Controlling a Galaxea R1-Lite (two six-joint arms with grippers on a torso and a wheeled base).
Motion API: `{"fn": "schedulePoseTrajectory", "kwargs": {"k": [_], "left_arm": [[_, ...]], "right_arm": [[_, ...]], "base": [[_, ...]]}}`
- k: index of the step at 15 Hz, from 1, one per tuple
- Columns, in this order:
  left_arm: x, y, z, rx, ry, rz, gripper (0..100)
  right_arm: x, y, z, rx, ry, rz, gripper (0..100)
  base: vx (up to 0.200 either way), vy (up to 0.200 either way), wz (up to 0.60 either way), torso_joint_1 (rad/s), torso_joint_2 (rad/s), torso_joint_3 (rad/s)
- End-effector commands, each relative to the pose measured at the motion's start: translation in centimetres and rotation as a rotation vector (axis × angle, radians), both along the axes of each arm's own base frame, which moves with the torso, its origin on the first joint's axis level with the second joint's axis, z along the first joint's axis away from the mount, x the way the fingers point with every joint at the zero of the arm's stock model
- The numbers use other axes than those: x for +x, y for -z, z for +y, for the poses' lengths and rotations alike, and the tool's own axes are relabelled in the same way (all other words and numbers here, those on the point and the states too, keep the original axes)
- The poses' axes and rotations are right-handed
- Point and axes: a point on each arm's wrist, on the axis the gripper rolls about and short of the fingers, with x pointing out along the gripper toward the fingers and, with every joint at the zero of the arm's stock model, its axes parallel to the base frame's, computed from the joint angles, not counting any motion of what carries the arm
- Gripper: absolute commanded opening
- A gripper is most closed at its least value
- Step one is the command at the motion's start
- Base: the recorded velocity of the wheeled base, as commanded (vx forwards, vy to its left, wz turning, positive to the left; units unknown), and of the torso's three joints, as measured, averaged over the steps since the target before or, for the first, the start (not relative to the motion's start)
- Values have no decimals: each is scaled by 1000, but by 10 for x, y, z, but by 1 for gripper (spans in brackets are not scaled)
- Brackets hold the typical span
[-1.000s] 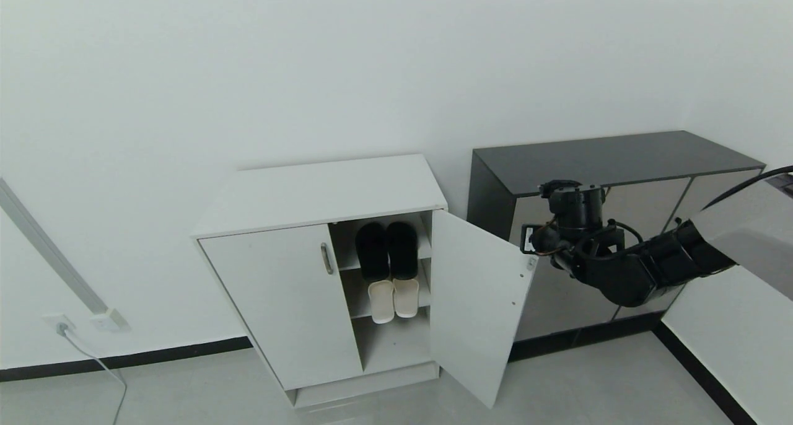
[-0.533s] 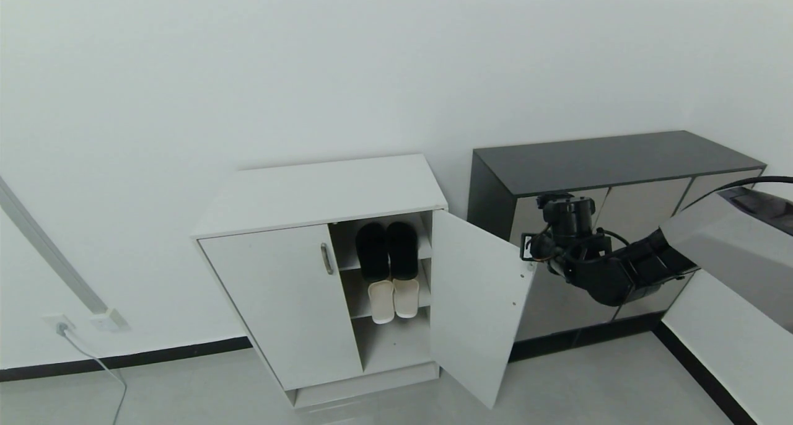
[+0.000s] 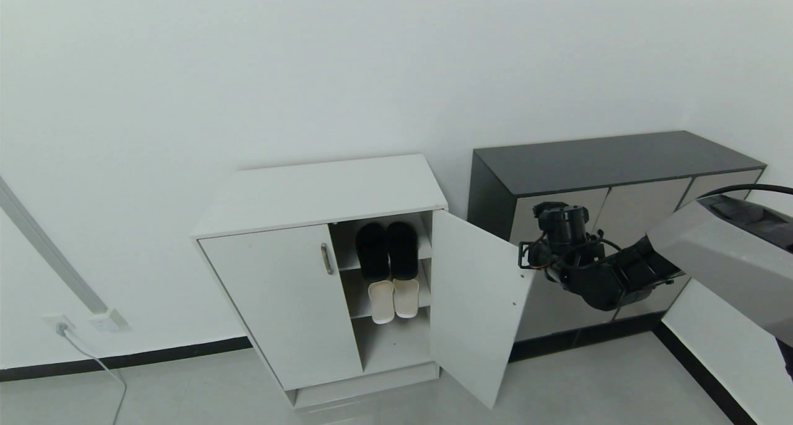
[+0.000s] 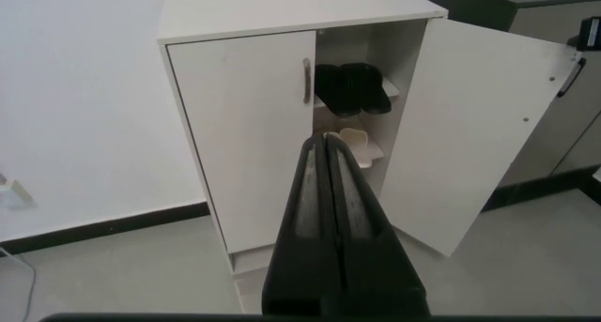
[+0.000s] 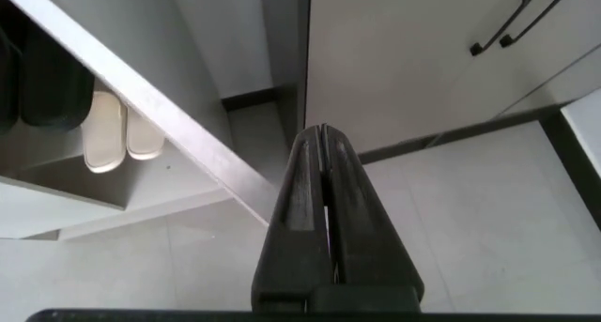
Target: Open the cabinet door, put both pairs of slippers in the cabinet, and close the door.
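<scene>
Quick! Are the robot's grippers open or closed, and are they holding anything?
Left gripper: closed, holding nothing.
Right gripper: closed, holding nothing, beside the open cabinet door.

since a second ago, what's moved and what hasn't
The right claw, shut, has edged a little to the left, closer to the free edge of the open door. It has taken hold of nothing and let go of nothing. The door stands at the same angle. The black slippers and white slippers sit on their shelves in the cabinet as before.
</scene>
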Motion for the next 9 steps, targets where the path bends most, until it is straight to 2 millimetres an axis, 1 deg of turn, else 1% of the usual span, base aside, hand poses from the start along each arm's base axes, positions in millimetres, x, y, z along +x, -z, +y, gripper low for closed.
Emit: {"fn": "schedulePoseTrajectory", "kwargs": {"k": [1, 2, 7, 8, 9], "left_arm": [[0, 0, 0, 0, -1, 0, 0], [0, 0, 0, 1, -1, 2, 0], [0, 0, 0, 0, -1, 2, 0], [0, 0, 0, 0, -1, 0, 0], [0, 0, 0, 0, -1, 2, 0]], "right_arm": [[-4, -1, 4, -1, -12, 2, 0], [-7, -1, 8, -2, -21, 3, 0], [-50, -9, 42, -5, -125, 25, 0], [-68, -11, 58, 1, -175, 29, 0], [-78, -11, 65, -1, -203, 32, 0]], "base": [[0, 0, 0, 0, 0, 0], [0, 0, 0, 0, 0, 0], [0, 0, 0, 0, 0, 0], [0, 0, 0, 0, 0, 0], [0, 0, 0, 0, 0, 0]]}}
